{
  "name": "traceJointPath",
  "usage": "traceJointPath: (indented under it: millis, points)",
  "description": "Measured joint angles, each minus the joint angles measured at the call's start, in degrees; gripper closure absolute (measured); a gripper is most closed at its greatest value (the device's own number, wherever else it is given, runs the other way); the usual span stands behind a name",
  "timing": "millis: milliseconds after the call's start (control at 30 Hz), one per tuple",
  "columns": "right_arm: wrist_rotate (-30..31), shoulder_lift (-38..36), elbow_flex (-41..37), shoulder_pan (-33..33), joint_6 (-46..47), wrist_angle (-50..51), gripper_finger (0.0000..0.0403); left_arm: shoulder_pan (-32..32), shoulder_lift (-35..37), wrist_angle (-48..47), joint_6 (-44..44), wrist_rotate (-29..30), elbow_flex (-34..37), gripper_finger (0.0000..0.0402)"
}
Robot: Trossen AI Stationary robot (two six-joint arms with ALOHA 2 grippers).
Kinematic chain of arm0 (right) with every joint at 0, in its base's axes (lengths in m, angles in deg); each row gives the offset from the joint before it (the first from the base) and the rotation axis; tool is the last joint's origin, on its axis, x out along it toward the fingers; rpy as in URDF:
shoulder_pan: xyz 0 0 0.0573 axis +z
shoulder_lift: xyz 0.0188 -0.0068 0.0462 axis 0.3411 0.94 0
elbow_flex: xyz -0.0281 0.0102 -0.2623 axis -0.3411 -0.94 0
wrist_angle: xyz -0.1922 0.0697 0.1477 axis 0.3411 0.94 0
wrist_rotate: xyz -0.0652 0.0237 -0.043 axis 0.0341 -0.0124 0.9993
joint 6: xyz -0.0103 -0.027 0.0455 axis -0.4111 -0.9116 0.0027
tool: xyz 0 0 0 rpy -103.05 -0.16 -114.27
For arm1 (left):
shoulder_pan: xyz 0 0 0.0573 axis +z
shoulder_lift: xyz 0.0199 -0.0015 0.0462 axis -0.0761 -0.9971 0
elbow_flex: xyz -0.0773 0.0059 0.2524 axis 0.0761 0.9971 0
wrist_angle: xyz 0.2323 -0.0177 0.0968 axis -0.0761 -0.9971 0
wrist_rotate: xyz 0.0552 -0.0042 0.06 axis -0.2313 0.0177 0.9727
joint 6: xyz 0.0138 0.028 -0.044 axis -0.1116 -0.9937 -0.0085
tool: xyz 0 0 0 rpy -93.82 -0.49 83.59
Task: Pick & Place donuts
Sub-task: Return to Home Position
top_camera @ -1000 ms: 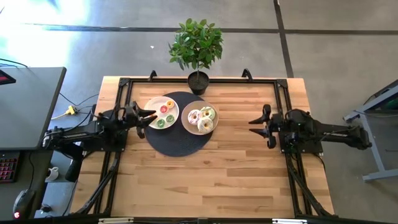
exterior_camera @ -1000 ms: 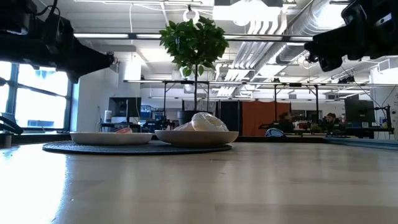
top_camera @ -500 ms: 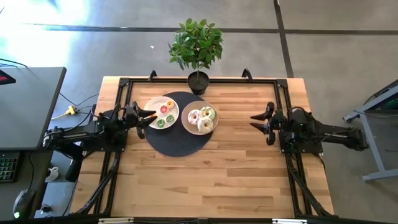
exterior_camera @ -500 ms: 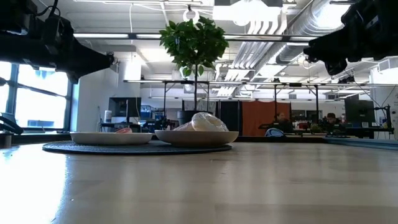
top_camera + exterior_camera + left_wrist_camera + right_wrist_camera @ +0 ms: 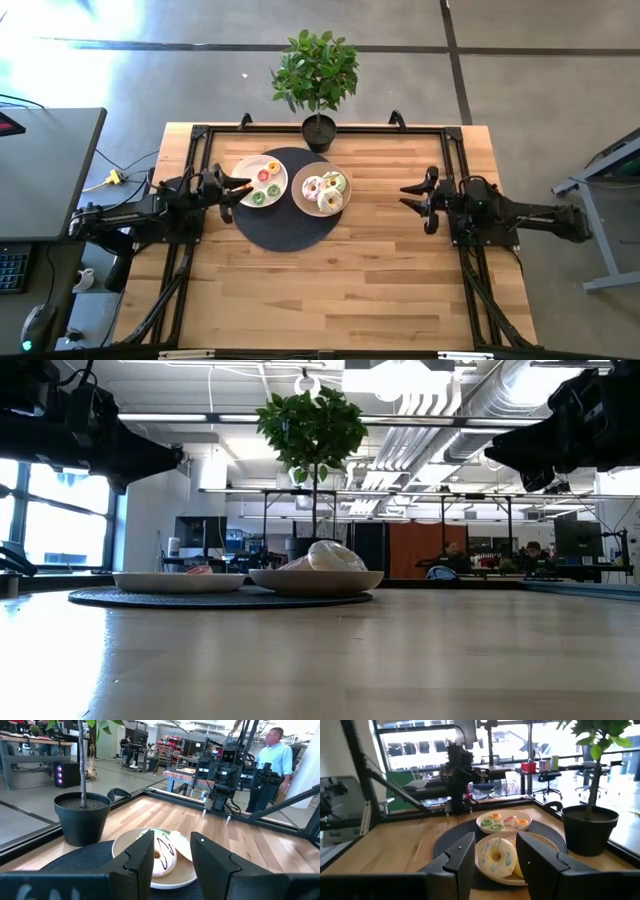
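Note:
Three larger donuts [image 5: 323, 190] with pink, pale green and white icing lie on the right beige plate [image 5: 303, 203]. The tiny donuts [image 5: 265, 182] in green, pink and yellow lie on the left plate [image 5: 243, 172]. Both plates rest on a round dark mat [image 5: 285, 225]. My left gripper [image 5: 243, 191] is open and hovers over the left part of the tiny-donut plate. In its wrist view its fingers [image 5: 172, 862] frame the larger donuts [image 5: 162, 852]. My right gripper [image 5: 408, 197] is open and hovers over bare table, well right of the plates, facing them [image 5: 495, 865].
A potted plant [image 5: 318, 128] stands at the table's far edge, just behind the plates. A black frame [image 5: 420, 128] runs around the table's edges. The near half of the wooden table [image 5: 330, 290] is free. A person [image 5: 272, 765] stands in the room beyond the table.
My right gripper has shifted a little: it drew back slightly toward the table's right edge, then came forward again toward the plates, and in the low view it sits a little lower. It stays open. The donuts and plates have not moved.

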Motion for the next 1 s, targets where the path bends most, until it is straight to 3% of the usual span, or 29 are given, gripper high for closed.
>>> traceJointPath:
  millis: [167, 333, 1000]
  points:
    - [-0.5, -0.1, 0.0, 0.0, -1.7, 1.7, 0.0263, 0.0, 0.0, 0.0, 0.0, 0.0, 0.0, 0.0275]
    - [3.8, 0.0, 0.0, 0.0, -1.9, 8.7, 0.0263, 0.0, 0.0, 0.0, 0.0, 0.0, 0.0, 0.0275]
    - [4.0, 1.5, 0.1, 0.0, -1.9, 8.3, 0.0263, 0.0, 0.0, -0.1, 0.0, 0.0, 0.0, 0.0275]
